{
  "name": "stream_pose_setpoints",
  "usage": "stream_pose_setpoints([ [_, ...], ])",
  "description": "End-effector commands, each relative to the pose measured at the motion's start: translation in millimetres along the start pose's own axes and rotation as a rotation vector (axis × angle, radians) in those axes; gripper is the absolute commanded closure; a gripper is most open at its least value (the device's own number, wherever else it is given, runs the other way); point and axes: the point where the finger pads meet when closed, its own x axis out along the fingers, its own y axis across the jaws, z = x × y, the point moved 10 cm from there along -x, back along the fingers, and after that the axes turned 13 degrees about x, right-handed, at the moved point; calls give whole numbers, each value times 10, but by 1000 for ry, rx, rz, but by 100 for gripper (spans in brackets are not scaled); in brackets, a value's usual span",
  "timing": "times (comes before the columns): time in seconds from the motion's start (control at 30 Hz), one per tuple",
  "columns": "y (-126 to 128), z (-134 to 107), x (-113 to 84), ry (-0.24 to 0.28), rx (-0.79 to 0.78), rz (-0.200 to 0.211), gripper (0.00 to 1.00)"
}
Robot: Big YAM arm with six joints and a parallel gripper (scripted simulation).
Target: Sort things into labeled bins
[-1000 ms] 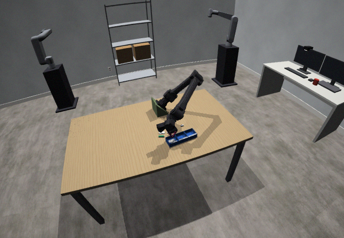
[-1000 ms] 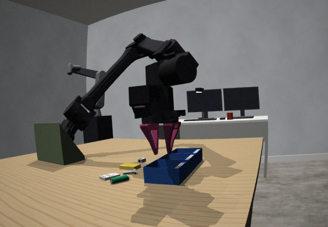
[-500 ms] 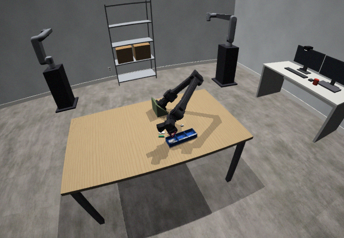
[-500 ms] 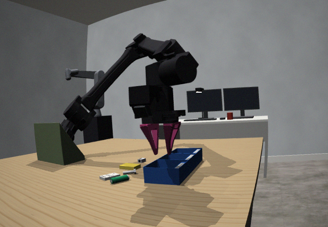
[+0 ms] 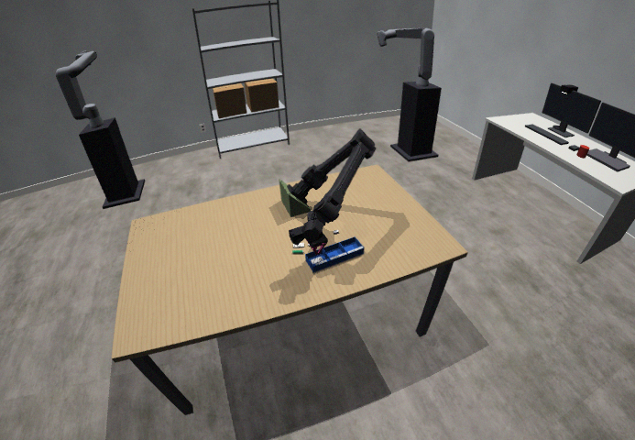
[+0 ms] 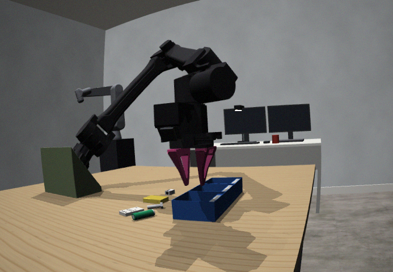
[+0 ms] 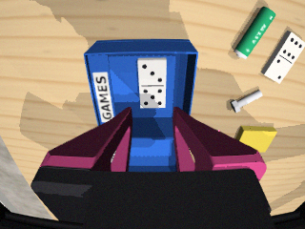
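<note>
My gripper (image 5: 319, 249) (image 6: 194, 185) (image 7: 152, 114) is open and empty, fingers partly apart, above the row of three blue bins (image 6: 190, 210) (image 7: 143, 46). The nearest bin in the exterior view has the label GAMES (image 7: 104, 96); the other labels cannot be read. A white domino (image 7: 152, 67) lies in the GAMES bin. Beside the bins on the table lie a second domino (image 6: 131, 211) (image 7: 284, 57), a green battery (image 5: 298, 252) (image 6: 143, 214) (image 7: 257, 31), a grey bolt (image 6: 154, 205) (image 7: 248, 100), a yellow block (image 6: 155, 199) (image 7: 257, 138) and a small grey piece (image 5: 335, 232) (image 6: 169, 192).
A green wedge-shaped mount (image 5: 290, 201) (image 6: 60, 171) stands at the arm's base on the wooden table (image 5: 198, 280) (image 6: 74, 234). The bins stand between the loose things and one long table edge.
</note>
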Motion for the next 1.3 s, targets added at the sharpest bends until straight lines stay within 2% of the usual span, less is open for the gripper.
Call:
stream_pose_setpoints([
  [0.0, 28, -129, -120, -6, -9, 16, 69],
  [0.43, 28, -144, -112, -7, -10, 14, 69],
  [0.47, -88, 10, -203, -6, 63, 38, 60],
  [0.53, -222, 89, -204, -8, 153, 47, 60],
  [0.67, -505, 241, -205, -4, 290, 28, 60],
  [0.73, -666, 310, -206, -6, 355, 39, 60],
  [0.9, -1046, 491, -210, -9, 348, 43, 60],
  [0.97, -1046, 491, -210, -9, 348, 43, 60],
  [1.07, -1263, 600, -215, -11, 348, 42, 60],
  [1.13, -1264, 605, -217, -8, 348, 44, 60],
  [1.17, -1114, 611, -323, -20, 324, 71, 60],
  [1.2, -1041, 531, -259, -29, 297, 53, 60],
  [1.27, -1031, 530, -243, -28, 298, 49, 60],
])
